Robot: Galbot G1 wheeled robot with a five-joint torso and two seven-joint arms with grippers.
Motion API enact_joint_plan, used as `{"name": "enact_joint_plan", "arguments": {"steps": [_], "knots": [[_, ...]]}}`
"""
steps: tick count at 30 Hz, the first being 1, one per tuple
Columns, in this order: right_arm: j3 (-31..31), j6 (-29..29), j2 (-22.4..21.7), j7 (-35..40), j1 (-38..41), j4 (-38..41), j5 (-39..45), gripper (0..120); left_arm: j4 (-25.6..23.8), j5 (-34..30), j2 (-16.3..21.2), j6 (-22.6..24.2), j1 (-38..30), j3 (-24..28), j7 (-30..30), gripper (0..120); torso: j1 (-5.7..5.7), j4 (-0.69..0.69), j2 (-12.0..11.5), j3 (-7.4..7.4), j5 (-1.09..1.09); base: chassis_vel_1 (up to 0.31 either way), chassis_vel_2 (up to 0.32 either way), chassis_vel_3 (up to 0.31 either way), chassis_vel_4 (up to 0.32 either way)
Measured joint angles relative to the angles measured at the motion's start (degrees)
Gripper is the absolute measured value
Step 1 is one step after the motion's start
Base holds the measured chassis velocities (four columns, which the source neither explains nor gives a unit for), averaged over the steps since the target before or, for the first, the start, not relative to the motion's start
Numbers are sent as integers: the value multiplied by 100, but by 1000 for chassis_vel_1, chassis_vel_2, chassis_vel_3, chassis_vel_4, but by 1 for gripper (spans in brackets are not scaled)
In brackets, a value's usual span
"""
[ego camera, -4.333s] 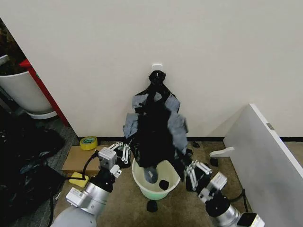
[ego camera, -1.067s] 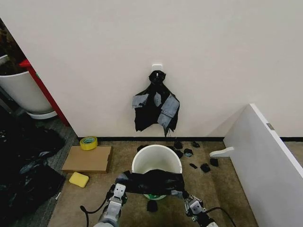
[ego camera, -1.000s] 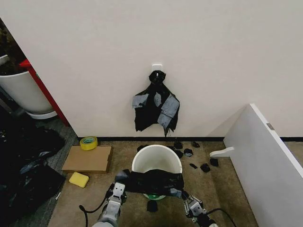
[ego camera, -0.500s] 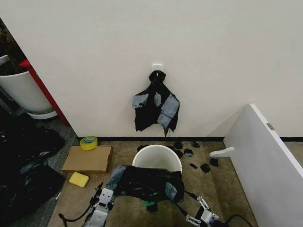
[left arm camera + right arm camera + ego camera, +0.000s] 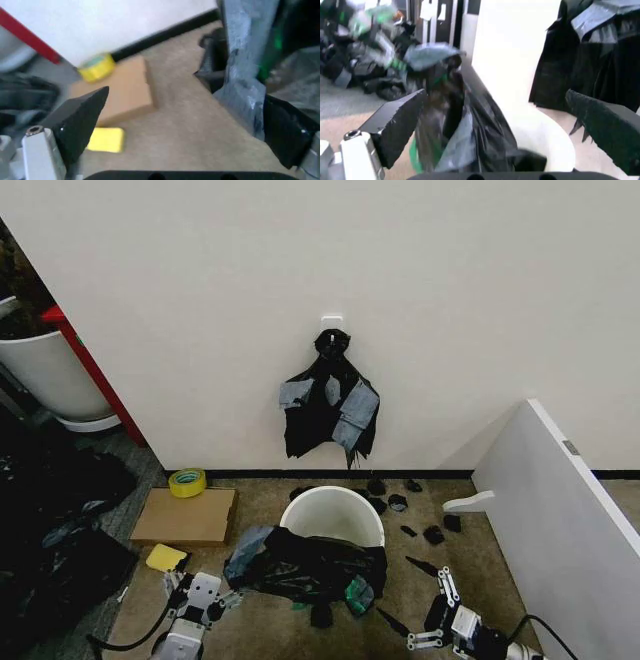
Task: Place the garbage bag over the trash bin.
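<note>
The garbage bag hangs crumpled over the near side of the trash bin, its mouth uncovered. Left gripper and right gripper flank the bin, both spread open, holding nothing. Unheld, the bag may slip to the floor.

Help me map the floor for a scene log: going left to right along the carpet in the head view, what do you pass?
Yellow tape roll → cardboard sheet → garbage bag → right gripper → white board.
</note>
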Motion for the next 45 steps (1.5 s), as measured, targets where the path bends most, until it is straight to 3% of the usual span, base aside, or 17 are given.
{"name": "enact_joint_plan", "arguments": {"steps": [2,5,7,10,11,17,18,22,29,34,37,40,41,42,44,45], "knots": [[-166,-91,52,342,84,69,-98,100,282,-108,-25,-244,-46,-31,469,100,0,0,0,0,-1,0,0,0,0],[-292,-190,95,685,137,130,-174,100,452,-136,-22,-339,-92,-32,712,100,0,3,0,0,1,0,0,0,0],[-482,-381,194,1130,205,241,-220,100,767,-152,27,-503,-208,-33,1099,100,0,-2,0,0,-1,0,0,0,0],[-652,-504,244,1230,377,291,-280,100,1218,9,98,-1140,-238,-73,1853,100,0,2,0,0,1,0,0,0,0],[-652,-504,244,1230,377,291,-280,100,1218,9,98,-1140,-238,-73,1853,100,0,2,0,0,1,0,0,0,0],[-807,-620,300,1222,645,77,-372,100,2159,436,188,-2886,-347,-136,3594,100,0,1,0,0,2,0,0,0,0],[-807,-620,300,1222,645,77,-372,100,2159,436,188,-2886,-347,-136,3594,100,0,1,0,0,2,0,0,0,0],[-892,-646,403,1209,761,-73,-442,100,3130,464,142,-4233,-618,-207,4950,100,0,0,0,0,2,0,0,0,0],[-851,-627,360,1206,740,41,-435,100,3816,372,-8,-5210,-797,-413,6142,100,0,1,0,0,2,0,0,0,0],[-635,-704,160,1335,631,534,-139,100,3852,234,-279,-5788,-839,-975,6342,100,0,0,0,0,0,0,0,0,0],[-532,-1394,-90,1870,604,1038,148,100,3563,58,-579,-5919,-822,-1478,6187,100,0,1,0,0,1,0,0,0,0],[-523,-1776,-176,2127,618,1180,232,100,3458,-15,-668,-5923,-815,-1593,6130,100,0,0,0,0,1,0,0,0,0],[-595,-2890,-404,2838,778,1475,547,100,3204,-161,-866,-5872,-806,-1807,5921,100,0,0,0,0,1,0,0,0,0],[-693,-3437,-498,3140,953,1518,795,100,3064,-187,-981,-5776,-813,-1877,5699,100,0,0,0,0,1,0,0,0,0],[-891,-4312,-597,3384,1385,1413,1272,100,2801,-286,-1211,-5515,-834,-1945,5269,100,0,1,0,0,2,0,0,0,0],[-891,-4312,-597,3384,1385,1413,1272,100,2801,-286,-1211,-5515,-834,-1945,5269,100,0,1,0,0,2,0,0,0,0]]}}
